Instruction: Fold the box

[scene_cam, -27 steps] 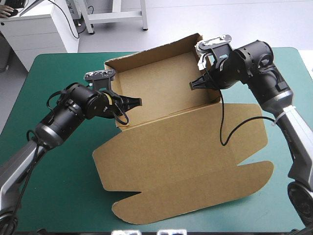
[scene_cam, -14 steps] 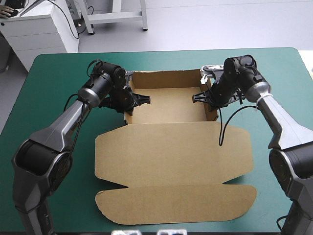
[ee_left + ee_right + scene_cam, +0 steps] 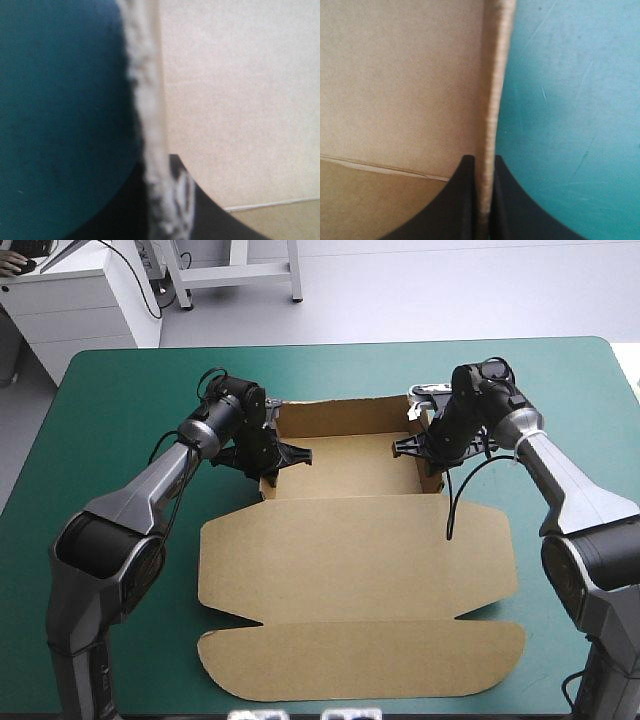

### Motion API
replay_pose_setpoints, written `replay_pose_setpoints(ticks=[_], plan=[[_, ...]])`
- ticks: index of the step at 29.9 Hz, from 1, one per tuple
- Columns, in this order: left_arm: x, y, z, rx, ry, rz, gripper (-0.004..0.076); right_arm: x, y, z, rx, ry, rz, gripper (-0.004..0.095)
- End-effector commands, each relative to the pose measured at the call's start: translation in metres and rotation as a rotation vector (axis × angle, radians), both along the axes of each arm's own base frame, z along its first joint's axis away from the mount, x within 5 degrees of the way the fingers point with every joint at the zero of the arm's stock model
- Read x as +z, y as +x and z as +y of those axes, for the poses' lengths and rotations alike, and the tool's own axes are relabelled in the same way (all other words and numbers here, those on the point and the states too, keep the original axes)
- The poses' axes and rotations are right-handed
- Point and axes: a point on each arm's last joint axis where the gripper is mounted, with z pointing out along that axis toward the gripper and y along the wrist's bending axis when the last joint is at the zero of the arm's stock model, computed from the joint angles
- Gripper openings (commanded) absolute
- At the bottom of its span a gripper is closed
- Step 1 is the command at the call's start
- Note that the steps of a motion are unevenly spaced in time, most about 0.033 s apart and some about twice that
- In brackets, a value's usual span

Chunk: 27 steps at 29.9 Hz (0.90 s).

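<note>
Brown board, matte and fibrous at its cut edges, makes up the box (image 3: 350,560). It sits mid-table as an open tray with low upright walls, its lid flat and round-cornered toward the near edge. We grip both side walls: the left gripper (image 3: 272,457) pinches the left wall and the right gripper (image 3: 425,447) the right wall, black fingers (image 3: 465,200) pressed to either face. Bare teal-green cover (image 3: 110,410) runs wide on both sides, narrower at the far and near edges.

A blurred box (image 3: 147,100) edge covers fingertips of the left pincer (image 3: 162,172).
</note>
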Motion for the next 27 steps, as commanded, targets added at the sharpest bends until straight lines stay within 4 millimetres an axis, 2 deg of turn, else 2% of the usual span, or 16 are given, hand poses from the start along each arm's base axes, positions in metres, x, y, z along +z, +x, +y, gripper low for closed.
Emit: replay_pose_setpoints(ticks=[1, 7, 12, 15, 17, 20, 22, 24, 27], plan=[[0.024, -0.006, 0.005, -0.038, 0.014, -0.026, -0.0008, 0.02, -0.006, -0.003, 0.015, 0.02, -0.021, -0.0014], [0.024, -0.006, 0.006, -0.065, 0.021, -0.032, -0.0008, 0.01, -0.003, 0.002, 0.021, 0.028, 0.006, -0.0014], [0.024, -0.006, 0.006, -0.111, 0.027, -0.038, -0.0008, 0.006, -0.003, 0.008, 0.058, -0.043, -0.002, -0.0014], [0.024, -0.006, 0.006, -0.125, 0.029, -0.04, 0.0026, 0.006, -0.003, 0.008, 0.063, -0.055, -0.01, -0.0013], [0.025, -0.007, 0.003, -0.145, 0.005, -0.034, 0.0098, 0.006, -0.003, 0.008, 0.063, -0.056, -0.007, -0.001], [0.025, -0.008, 0.001, -0.158, -0.025, -0.025, 0.027, 0.006, -0.004, 0.009, 0.07, -0.043, -0.005, 0.0035], [0.025, -0.008, 0.001, -0.156, -0.025, -0.025, 0.0407, 0.006, -0.004, 0.012, 0.068, -0.019, 0.001, 0.0103], [0.025, -0.008, 0.001, -0.141, -0.018, -0.025, 0.0508, 0.007, -0.004, 0.012, 0.075, -0.016, -0.001, 0.0182], [0.025, -0.008, 0.001, -0.129, -0.018, -0.024, 0.0577, 0.01, -0.003, 0.012, 0.073, -0.009, -0.011, 0.034]])
